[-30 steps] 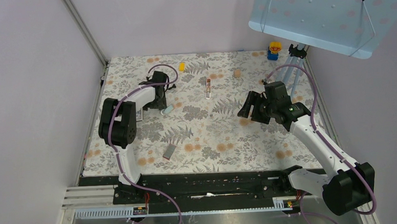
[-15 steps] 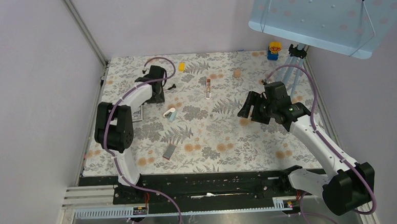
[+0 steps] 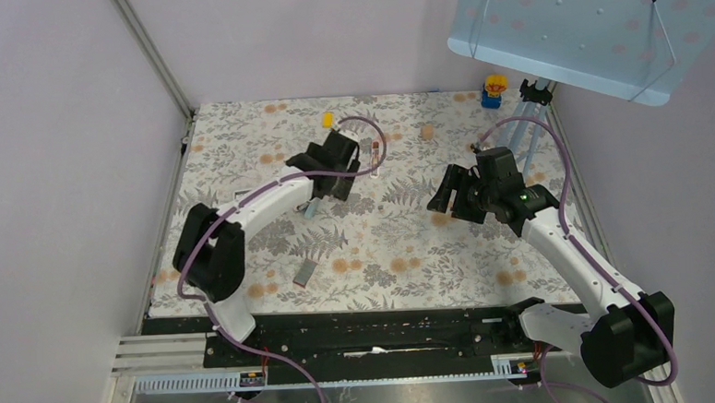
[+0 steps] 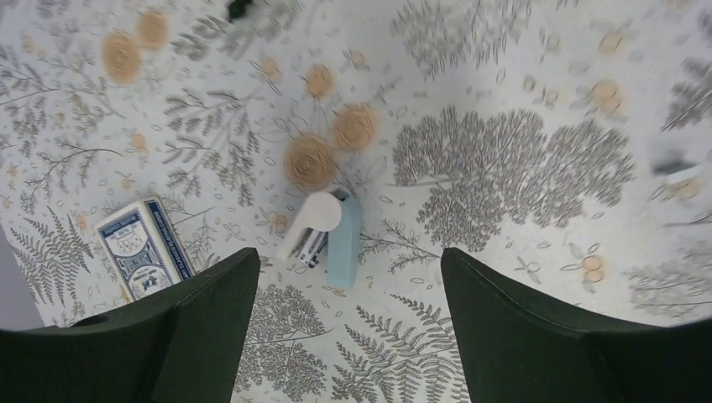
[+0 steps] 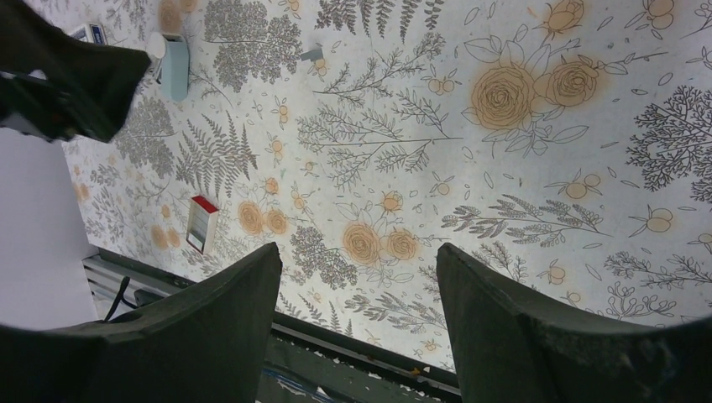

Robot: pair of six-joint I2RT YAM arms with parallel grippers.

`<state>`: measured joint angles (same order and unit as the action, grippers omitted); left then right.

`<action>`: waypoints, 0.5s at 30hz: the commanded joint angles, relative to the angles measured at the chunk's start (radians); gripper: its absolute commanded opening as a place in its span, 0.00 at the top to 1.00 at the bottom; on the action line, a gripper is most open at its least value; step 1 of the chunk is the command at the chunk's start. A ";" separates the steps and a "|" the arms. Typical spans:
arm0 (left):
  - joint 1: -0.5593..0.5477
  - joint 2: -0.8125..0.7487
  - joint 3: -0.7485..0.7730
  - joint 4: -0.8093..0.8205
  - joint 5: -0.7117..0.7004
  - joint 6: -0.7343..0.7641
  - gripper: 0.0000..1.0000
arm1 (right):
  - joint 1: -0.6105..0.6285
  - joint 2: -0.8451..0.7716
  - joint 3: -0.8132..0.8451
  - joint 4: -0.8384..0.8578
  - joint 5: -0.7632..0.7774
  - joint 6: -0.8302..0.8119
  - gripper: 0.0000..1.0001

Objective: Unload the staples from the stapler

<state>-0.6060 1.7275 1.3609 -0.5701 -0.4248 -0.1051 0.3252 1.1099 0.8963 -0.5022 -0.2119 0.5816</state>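
Left gripper (image 4: 348, 259) hangs spread wide and empty above the stapler (image 4: 344, 243). A second ago it was down on the stapler at the left of the floral table (image 3: 412, 254). It then drew back toward the upper left corner and has now swung right, toward the middle of the overhead view, its jaws widening on the way. So the stapler has been let go and lies on the cloth by itself, just beside where it was being worked. Right gripper (image 5: 358, 252) has not moved in that time. It hovers splayed and empty at the right of the table, well apart from the stapler.

My reading is that the opening step is done or nearly done and pulling out the staples is still to come. Whether any staples are loaded is too small to tell.

In the left wrist view the stapler sits just left of centre, splayed into a narrow V. The pale blue body has its long axis almost straight up and down the frame. The white arm shares its top end, where the hinge appears to be, and slants toward the lower left. The mouth of the V therefore points at the bottom edge, with a dark-and-white strip showing between the two parts. A blue playing-card box (image 4: 141, 252) lies apart, at the lower left.
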 commanded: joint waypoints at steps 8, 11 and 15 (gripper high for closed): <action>-0.030 0.134 -0.038 -0.044 -0.094 0.069 0.15 | -0.005 -0.018 -0.016 0.023 -0.014 -0.007 0.25; -0.029 0.140 -0.046 -0.043 -0.090 0.070 0.14 | -0.005 -0.014 -0.013 0.025 -0.018 -0.008 0.25; -0.025 0.165 -0.051 -0.035 -0.070 0.070 0.14 | -0.005 -0.012 -0.014 0.027 -0.021 -0.008 0.25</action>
<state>-0.6350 1.8755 1.3159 -0.6189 -0.4797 -0.0490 0.3252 1.1095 0.8822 -0.5022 -0.2138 0.5816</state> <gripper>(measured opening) 0.860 0.753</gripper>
